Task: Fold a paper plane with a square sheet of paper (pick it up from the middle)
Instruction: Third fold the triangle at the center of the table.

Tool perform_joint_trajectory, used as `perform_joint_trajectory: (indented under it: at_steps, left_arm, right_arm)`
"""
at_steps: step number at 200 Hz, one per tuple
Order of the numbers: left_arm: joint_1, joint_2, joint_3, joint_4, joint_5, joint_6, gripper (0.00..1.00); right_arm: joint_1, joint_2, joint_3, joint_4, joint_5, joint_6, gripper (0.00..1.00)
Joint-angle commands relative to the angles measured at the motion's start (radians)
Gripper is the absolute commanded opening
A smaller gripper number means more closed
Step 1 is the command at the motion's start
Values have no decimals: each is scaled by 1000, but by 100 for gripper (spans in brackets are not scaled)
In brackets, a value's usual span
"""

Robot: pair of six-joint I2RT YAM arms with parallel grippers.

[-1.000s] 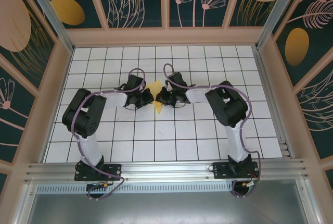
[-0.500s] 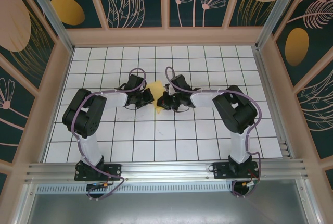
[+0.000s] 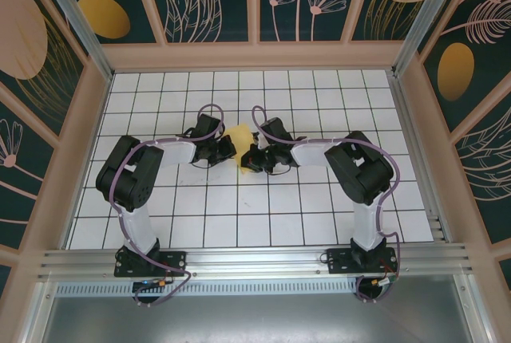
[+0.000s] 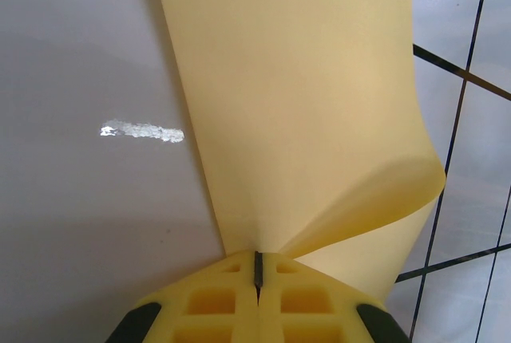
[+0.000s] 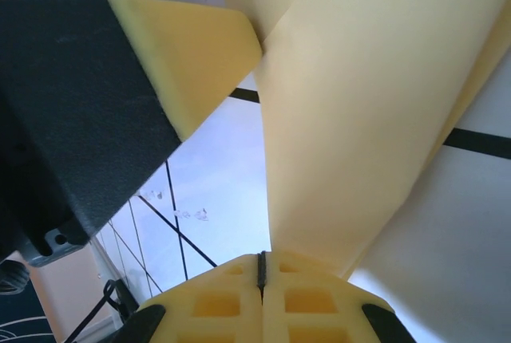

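Near the middle of the white grid-tiled table (image 3: 319, 199), a little toward 12 o'clock, the yellow paper (image 3: 239, 133) hangs pinched between the two arms. The left gripper (image 3: 231, 151) reaches in from 9 o'clock and the right gripper (image 3: 247, 159) from 3 o'clock, their tips almost meeting. From above, the black wrists cover most of the paper, leaving a small yellow patch at its 12 o'clock side.

At the left wrist, the yellow fingers (image 4: 215, 303) are pressed together at 6 o'clock with the paper's edge clamped in the seam. The paper rises from there toward 12 o'clock and curls over at 4 o'clock, hiding the tiles behind it. A bright glare spot (image 4: 142, 130) sits on the table at 9 o'clock.

At the right wrist, the jaws are likewise closed tight on the paper, which fans up toward 1 o'clock. The other gripper's black body and yellow pad crowd in from 10 o'clock, touching the paper.

Purple cables (image 3: 209, 108) loop over both wrists. Wooden walls with floral panels (image 3: 211, 0) ring the table, and a metal rail (image 3: 255, 259) runs along 6 o'clock.
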Motion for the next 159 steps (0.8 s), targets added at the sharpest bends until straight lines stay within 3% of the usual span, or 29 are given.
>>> perform_joint_trajectory:
  at_steps: [1,159]
  left_arm:
    - [-1,32,7,-57,-56,18,0]
    - [-1,30,4,-57,-64,15,0]
  right_arm:
    - [6,22,-18,-41,-1,-35,0]
    - [18,72,15,-93,38,-56,0]
